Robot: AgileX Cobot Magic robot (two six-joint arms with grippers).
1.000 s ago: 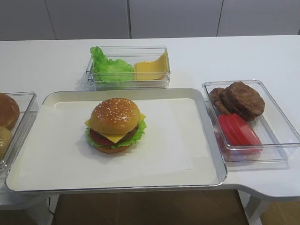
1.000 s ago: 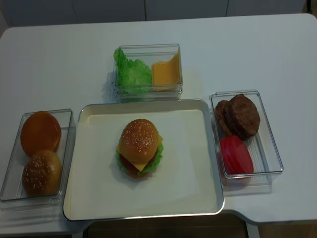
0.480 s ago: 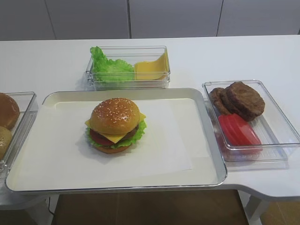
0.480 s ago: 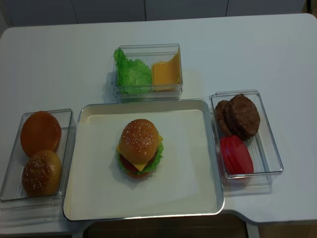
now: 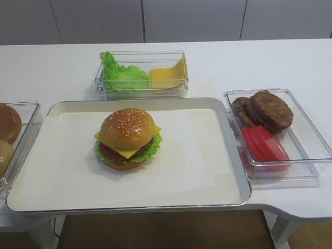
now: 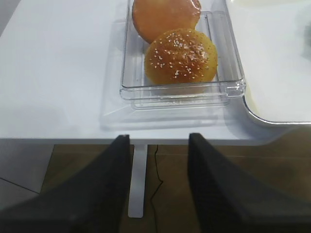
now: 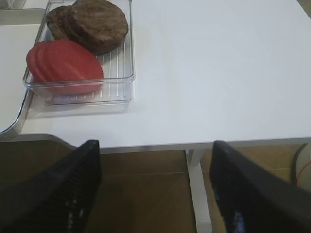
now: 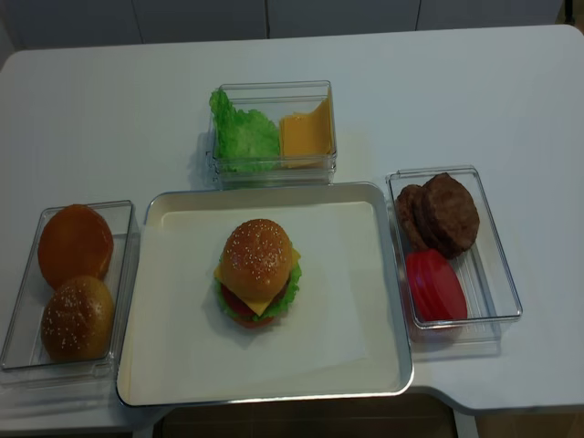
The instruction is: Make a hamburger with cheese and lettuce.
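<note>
Although the hamburger (image 5: 127,138) stood finished on the tray (image 5: 236,171), well apart from both released, empty pincers, left pincer (image 6: 155,184) and right pincer (image 7: 155,189), its sesame bun sat slightly skewed, so any bench jolt might have toppled it.

Ahead of the left gripper (image 6: 155,184), the bun bin (image 6: 180,90) blocks the low path; ahead of the right gripper (image 7: 153,187), the patty-and-tomato bin (image 7: 116,77) does. Between them, bare tray (image 8: 182,365) lies open around the hamburger (image 8: 257,272).
</note>
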